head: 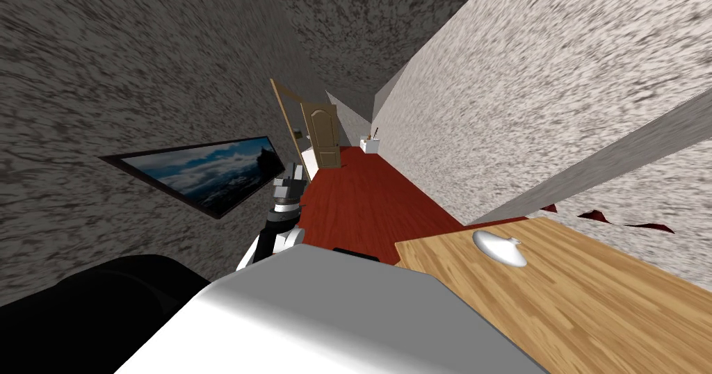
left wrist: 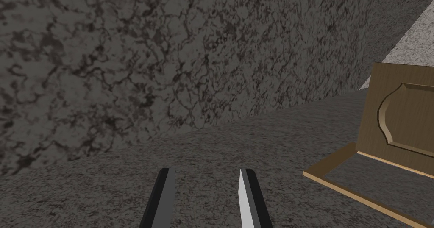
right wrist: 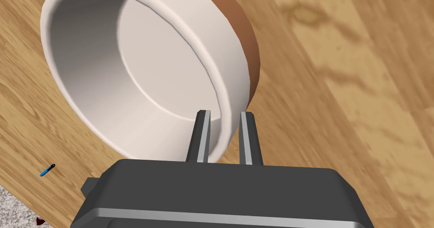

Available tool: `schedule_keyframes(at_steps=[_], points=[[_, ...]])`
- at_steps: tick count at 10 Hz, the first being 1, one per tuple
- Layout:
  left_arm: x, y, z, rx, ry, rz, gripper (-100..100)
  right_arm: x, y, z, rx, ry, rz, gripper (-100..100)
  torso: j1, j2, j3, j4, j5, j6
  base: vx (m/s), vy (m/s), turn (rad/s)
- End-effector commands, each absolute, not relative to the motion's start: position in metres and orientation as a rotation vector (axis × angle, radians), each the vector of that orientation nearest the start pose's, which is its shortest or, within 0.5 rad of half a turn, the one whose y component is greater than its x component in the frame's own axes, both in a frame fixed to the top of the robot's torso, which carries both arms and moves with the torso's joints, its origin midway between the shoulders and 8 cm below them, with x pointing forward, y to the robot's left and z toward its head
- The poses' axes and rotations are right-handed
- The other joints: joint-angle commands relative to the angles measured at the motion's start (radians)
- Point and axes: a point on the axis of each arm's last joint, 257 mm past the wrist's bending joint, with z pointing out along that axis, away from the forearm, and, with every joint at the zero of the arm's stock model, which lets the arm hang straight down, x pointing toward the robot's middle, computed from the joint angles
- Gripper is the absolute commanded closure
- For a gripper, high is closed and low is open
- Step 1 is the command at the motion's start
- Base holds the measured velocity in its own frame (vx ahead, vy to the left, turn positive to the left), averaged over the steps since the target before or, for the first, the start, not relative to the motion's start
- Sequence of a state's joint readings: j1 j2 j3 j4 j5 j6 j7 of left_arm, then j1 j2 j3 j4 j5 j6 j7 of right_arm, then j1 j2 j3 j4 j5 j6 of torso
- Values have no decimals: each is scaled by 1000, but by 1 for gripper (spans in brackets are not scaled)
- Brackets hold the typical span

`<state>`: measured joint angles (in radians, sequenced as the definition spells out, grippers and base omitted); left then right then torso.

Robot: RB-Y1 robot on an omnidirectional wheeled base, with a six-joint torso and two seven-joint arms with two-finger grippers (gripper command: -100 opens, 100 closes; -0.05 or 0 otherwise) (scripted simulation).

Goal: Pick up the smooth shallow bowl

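- Two fingers of the right gripper (right wrist: pixel 220 133) pinch the bowl (right wrist: pixel 140 68) at its wall, one inside the rim, one outside.
- Bowl white inside, brown outside, over the wooden table (right wrist: pixel 339 68); table edge near, small blue object (right wrist: pixel 47 170) well apart.
- Left gripper (left wrist: pixel 205 196) spread, empty, raised at my left.

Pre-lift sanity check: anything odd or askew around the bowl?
Nothing wrong with the grasp: the right pincer clamps the rim of the bowl, one finger inside, one outside. Only oddity: jagged dark red patches break through the speckled wall beside the wooden table, like floor colour bleeding through.
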<state>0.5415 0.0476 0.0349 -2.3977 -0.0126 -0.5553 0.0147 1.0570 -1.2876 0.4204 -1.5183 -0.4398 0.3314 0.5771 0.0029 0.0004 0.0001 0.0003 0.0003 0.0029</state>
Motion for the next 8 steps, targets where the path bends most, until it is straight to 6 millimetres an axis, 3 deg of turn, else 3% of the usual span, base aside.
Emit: schedule_keyframes(at_steps=[1, 2, 3, 6, 7, 8], points=[[306, 276, 73, -502, 565, -1295, 0, -156, -605, -440, 692, 3087, -558, 100, 0, 0, 0, 0, 0, 0, 0, 0, 0], [306, 276, 73, -502, 565, -1295, 0, -155, -605, -440, 692, 3087, -558, 0, 0, 0, 0, 0, 0, 0, 0, 0, 0], [306, 276, 73, -502, 565, -1295, 0, -151, -610, -430, 673, 3090, -566, 100, 0, 0, 0, 0, 0, 0, 14, 27, -116], [306, 276, 73, -502, 565, -1295, 0, -140, -618, -414, 638, 3095, -570, 100, 5, -2, -1, -1, 2, 0, 25, 54, -89], [306, 276, 73, -502, 565, -1295, 0, -143, -617, -418, 648, 3094, -571, 100, 5, -2, -1, -1, 2, 0, 11, 24, -16], [306, 276, 73, -502, 565, -1295, 0, -143, -617, -418, 646, 3094, -570, 0, 4, -1, -1, -1, 2, 0, 2, 5, 2]])
